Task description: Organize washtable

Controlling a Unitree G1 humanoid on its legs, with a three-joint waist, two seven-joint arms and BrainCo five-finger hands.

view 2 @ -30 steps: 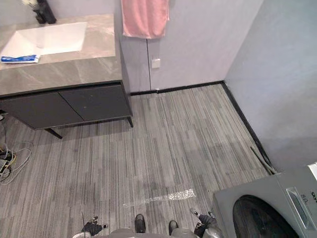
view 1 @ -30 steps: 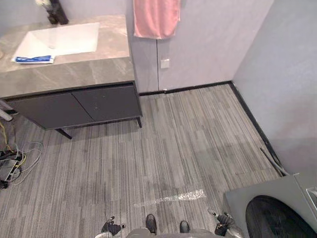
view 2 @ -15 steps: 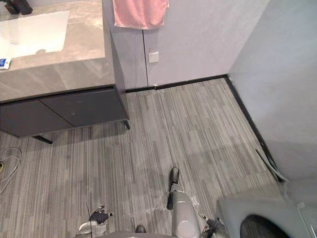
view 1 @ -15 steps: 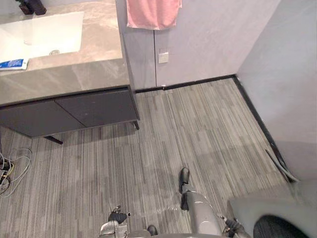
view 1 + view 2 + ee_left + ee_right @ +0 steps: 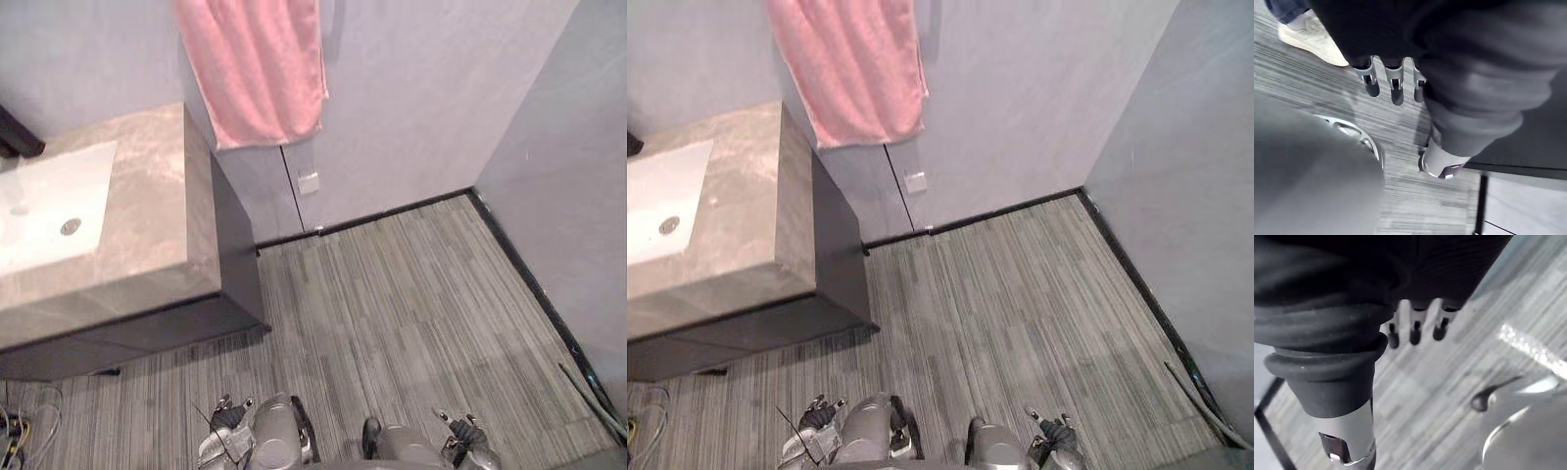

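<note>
The washtable [image 5: 157,230] stands at the left, a grey stone top over a dark cabinet [image 5: 137,338]. A white sink [image 5: 44,201] is set into it, with a dark tap [image 5: 15,139] at its far edge. My left hand [image 5: 227,416] hangs low at the bottom of the left eye view, far from the table. Its fingers [image 5: 1396,87] are straight over the floor and hold nothing. My right hand [image 5: 462,434] hangs low on the other side, and its fingers [image 5: 1415,332] are relaxed and empty.
A pink towel [image 5: 257,69] hangs on the wall beside the washtable, above a wall socket [image 5: 310,183]. Striped grey floor [image 5: 411,304] stretches to the walls. A person's white shoe [image 5: 1310,36] stands on the floor near my left hand. A hose [image 5: 596,397] lies by the right wall.
The camera has moved closer and turned right: the washtable's right end and the towel now loom larger, while the blue tube and the washing machine have left the picture. Both hands still hang low.
</note>
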